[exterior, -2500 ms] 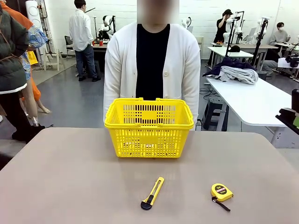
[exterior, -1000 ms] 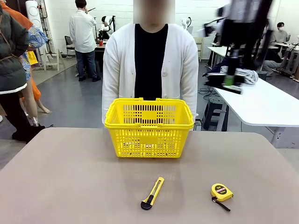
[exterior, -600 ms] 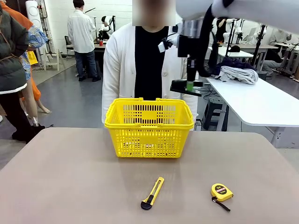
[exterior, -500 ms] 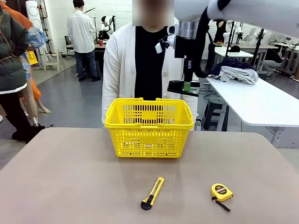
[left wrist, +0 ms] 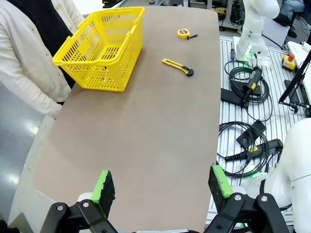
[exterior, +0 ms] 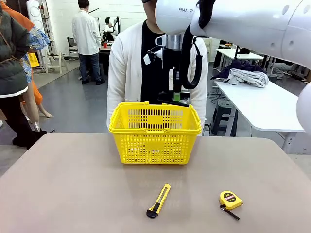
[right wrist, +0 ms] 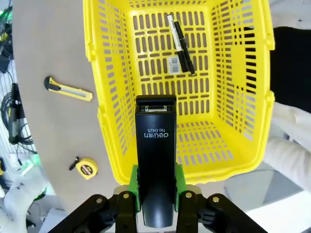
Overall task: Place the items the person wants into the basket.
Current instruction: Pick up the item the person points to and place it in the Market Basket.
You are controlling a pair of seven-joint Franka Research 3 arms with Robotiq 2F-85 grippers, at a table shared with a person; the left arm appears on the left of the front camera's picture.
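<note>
While my right gripper [right wrist: 155, 194] is clamped on the long black stapler [right wrist: 155, 160], holding it just above the bright yellow lattice-sided plastic basket [exterior: 154, 145] at the far middle of the desk [exterior: 73, 184], the job is a clean drop. In the right wrist view the stapler's tip hangs over the basket's floor, and its back end is within the rim too, so I needn't carry it further inward first. I'd lower it past the rim before letting go, aiming for the bare floor beside the slim black pen [right wrist: 185, 48] and the white marker [right wrist: 173, 30] lying there. My left gripper [left wrist: 160, 187] hangs wide open over the desk's left side, holding nothing.
</note>
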